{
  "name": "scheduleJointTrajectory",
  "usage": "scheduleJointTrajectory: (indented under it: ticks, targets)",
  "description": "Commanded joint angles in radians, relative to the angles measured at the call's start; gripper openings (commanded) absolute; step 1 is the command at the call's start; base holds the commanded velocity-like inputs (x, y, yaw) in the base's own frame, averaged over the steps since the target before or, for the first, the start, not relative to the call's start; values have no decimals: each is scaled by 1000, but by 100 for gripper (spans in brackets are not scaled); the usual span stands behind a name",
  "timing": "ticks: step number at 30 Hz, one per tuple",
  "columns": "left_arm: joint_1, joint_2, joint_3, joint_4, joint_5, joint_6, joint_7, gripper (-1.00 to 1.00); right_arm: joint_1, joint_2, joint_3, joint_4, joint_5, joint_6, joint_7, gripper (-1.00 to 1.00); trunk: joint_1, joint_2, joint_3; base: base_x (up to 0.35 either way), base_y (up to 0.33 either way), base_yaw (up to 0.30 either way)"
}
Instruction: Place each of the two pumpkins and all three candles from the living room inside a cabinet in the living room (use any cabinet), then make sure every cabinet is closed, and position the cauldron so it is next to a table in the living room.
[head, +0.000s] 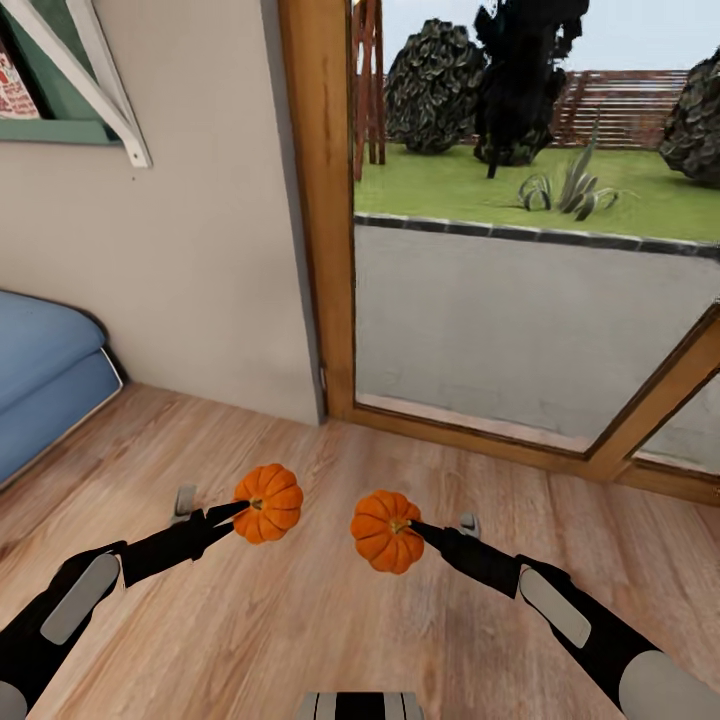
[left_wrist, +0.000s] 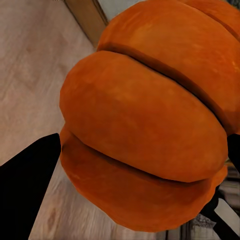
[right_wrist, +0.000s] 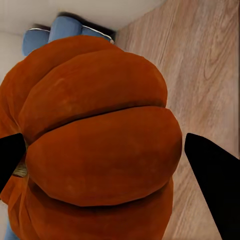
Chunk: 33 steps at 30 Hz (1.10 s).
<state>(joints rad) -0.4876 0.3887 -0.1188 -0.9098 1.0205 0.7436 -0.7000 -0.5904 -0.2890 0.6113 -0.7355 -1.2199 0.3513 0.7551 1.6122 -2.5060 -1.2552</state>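
A pumpkin (head: 268, 503) is gripped by the left claw (head: 236, 513), another pumpkin (head: 386, 531) by the right claw (head: 418, 529); a glass door (head: 530, 300) and blue sofa (head: 45, 370) are seen ahead

Two pumpkins, two robot hands.
One orange pumpkin (head: 268, 503) sits in the left hand (head: 236, 513), another pumpkin (head: 386, 531) in the right hand (head: 418, 528).

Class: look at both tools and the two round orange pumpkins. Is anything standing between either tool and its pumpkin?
Nothing visible. The left tool is shut on one round orange pumpkin, and the right tool on the other, both held above the wood floor.
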Motion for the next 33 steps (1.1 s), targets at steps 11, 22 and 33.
scheduleJointTrajectory:
  ticks: [11, 22, 33]
  targets:
    - [0, 1, -2, 1, 7, 6, 0, -100, -2, -1, 4, 1, -10, 6, 0, -100, -5, 2, 38, 0, 0, -111]
    - [0, 1, -2, 1, 7, 6, 0, -100, -1, -1, 4, 2, -10, 6, -1, -100, -6, 3, 43, 0, 0, -259]
    - [0, -1, -2, 1, 7, 6, 0, -100, -1, 0, 4, 42, -10, 5, 4, -100, -6, 3, 39, 0, 0, -269]
